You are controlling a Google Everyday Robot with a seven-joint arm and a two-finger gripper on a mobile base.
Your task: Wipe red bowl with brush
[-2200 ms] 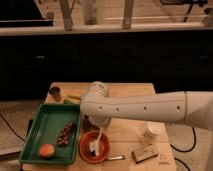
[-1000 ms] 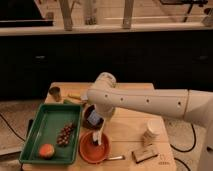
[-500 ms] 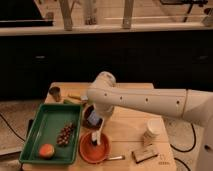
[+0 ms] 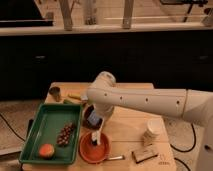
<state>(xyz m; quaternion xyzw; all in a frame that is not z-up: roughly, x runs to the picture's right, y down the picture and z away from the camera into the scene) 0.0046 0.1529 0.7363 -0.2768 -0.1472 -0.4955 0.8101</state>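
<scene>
One red bowl [image 4: 86, 150] sat near the front edge of the wooden table [image 4: 127, 122], just beside the right wall of one green tray [image 4: 47, 120]. One brush [image 4: 96, 140] stood in that bowl, its pale handle rising steeply from the bowl's floor; its bristle head was too small for us to make out. One gripper [image 4: 104, 117] hung directly above the red bowl at the upper end of the handle, at the end of the single white arm [image 4: 150, 102], which ran off the right edge. We could not tell whether the gripper was clamped on the brush or loose around it. A second bowl, the dark bowl [image 4: 89, 114], lay just behind the red one, half hidden under the arm, with a blue-grey object [image 4: 94, 119] in it. Inside the tray we counted one orange fruit [image 4: 46, 150] and one cluster of dark round pieces [image 4: 65, 133]. One pale cup [image 4: 152, 131], one brown block [image 4: 145, 156] and one thin metal utensil [image 4: 116, 158] lay to the right. One small dark cup [image 4: 55, 93] stood at the far left corner.
</scene>
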